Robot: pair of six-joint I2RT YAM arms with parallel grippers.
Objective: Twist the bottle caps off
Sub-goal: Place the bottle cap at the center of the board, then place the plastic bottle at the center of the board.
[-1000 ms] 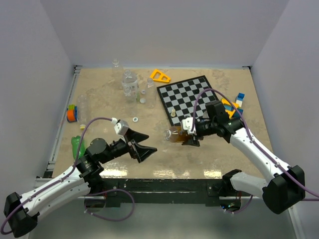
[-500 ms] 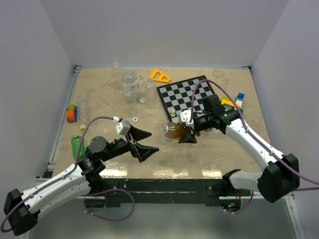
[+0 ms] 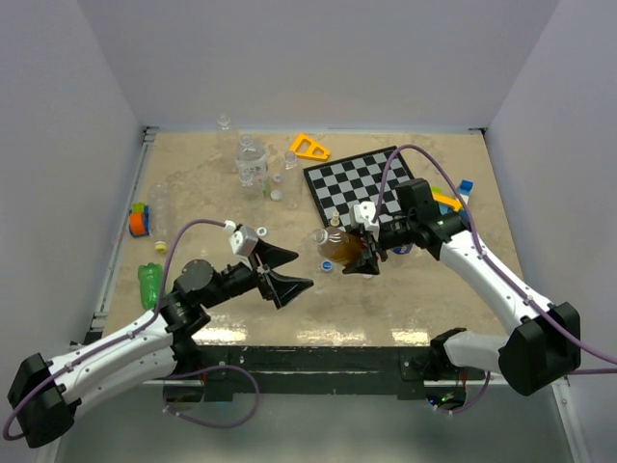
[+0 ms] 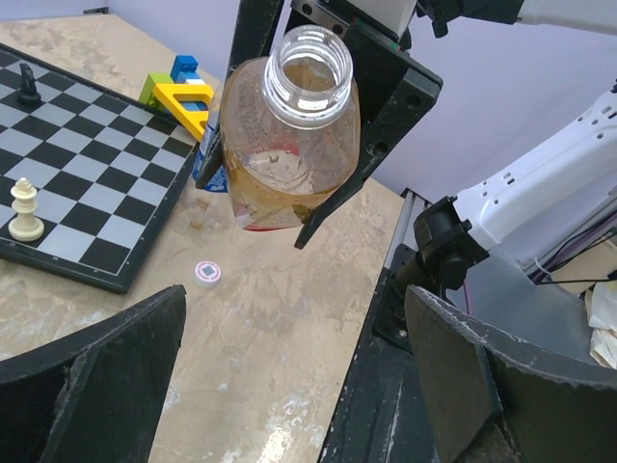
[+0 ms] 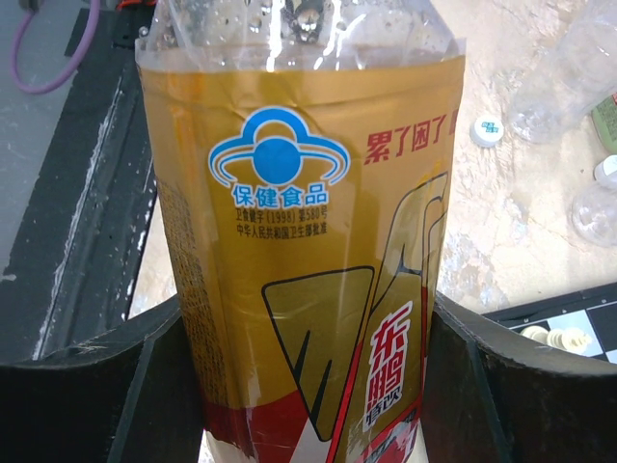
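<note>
Left gripper jaws wide apart, gripping nothing, mouth aimed at 2 o'clock toward the amber bottle; reads as lined up on the neck end. Green bottle lies at its 9 o'clock, cap state unclear. Loose cap sits on the table at the amber bottle's 7 o'clock, and the neck is bare, so that one looks done. Amber bottle is held off the table, neck toward the left arm; looks empty bar droplets. Right gripper is clamped across its labelled body, likely as the anti-rotation hold.
</note>
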